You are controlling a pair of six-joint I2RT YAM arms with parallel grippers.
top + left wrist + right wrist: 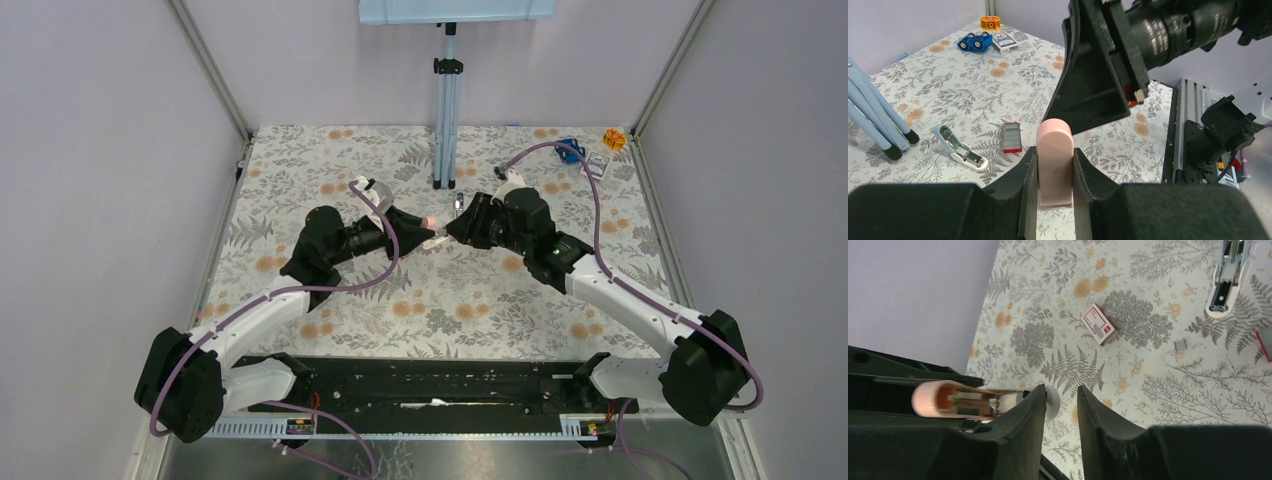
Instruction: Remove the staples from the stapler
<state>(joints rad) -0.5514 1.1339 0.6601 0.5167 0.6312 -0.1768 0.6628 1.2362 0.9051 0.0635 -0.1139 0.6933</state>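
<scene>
Aloft, left pincer point(1054, 156) clamps pink stapler point(1054, 142); right pincer point(1062, 392) opposite, jaws apart.

Your light is bright, soft and even, falling from above; the arms point(630, 300) cast only pale shadows on the counter point(450, 300). Close to each lens, the left end effector point(1054, 162) and right end effector point(1062, 395) go dark and blurry, while the stapler point(1054, 145) and counter beyond look sharp.

Lab cell — grey walls point(100, 150), aluminium frame point(210, 68)
</scene>
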